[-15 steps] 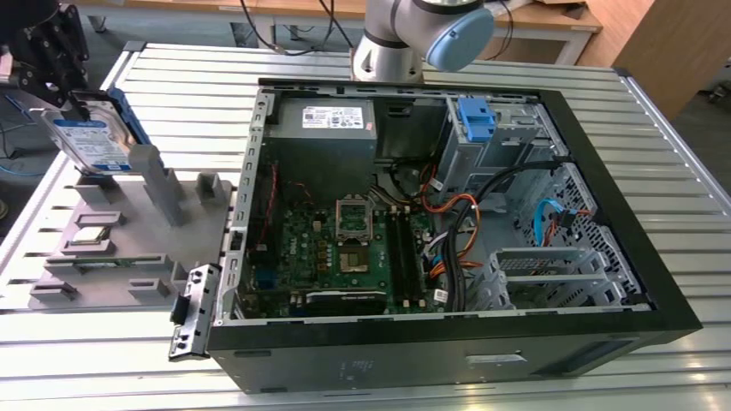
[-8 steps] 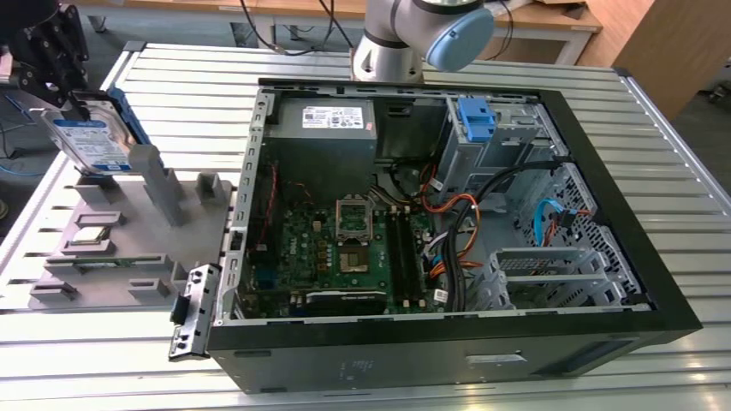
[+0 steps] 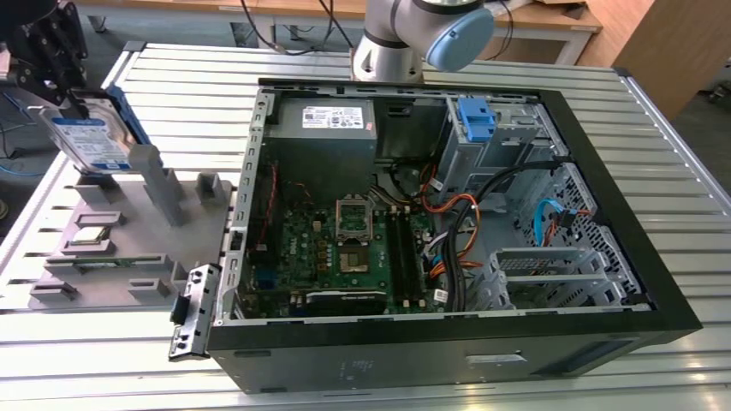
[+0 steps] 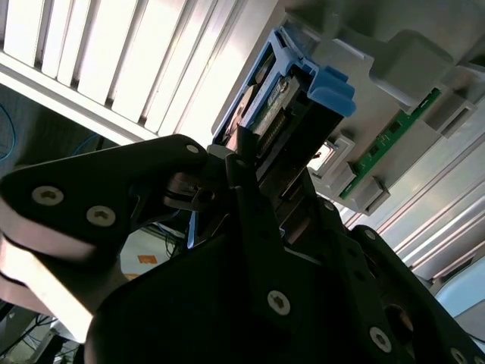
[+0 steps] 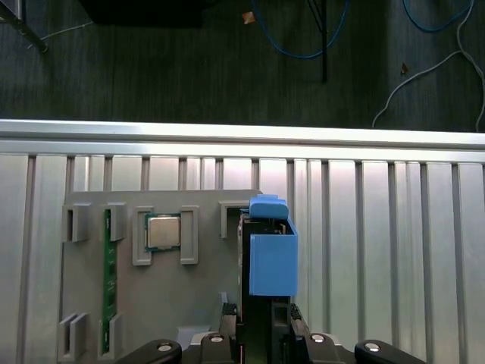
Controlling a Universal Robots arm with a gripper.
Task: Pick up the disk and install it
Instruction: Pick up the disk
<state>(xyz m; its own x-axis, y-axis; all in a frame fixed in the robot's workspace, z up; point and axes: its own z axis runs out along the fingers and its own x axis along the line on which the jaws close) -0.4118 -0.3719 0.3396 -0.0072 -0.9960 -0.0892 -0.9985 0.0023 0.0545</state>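
Grips the disk (image 3: 89,141) by its upper edge in the clamped gripper (image 3: 82,107), label outward, upright with a slight tilt. Hangs over the grey fixture plate (image 3: 137,244) at the exterior view's left, apparently just clear of its slots. Reaches down from above. Leaves bare slatted table (image 3: 171,77) alongside; sits well apart from the open computer case (image 3: 636,214).
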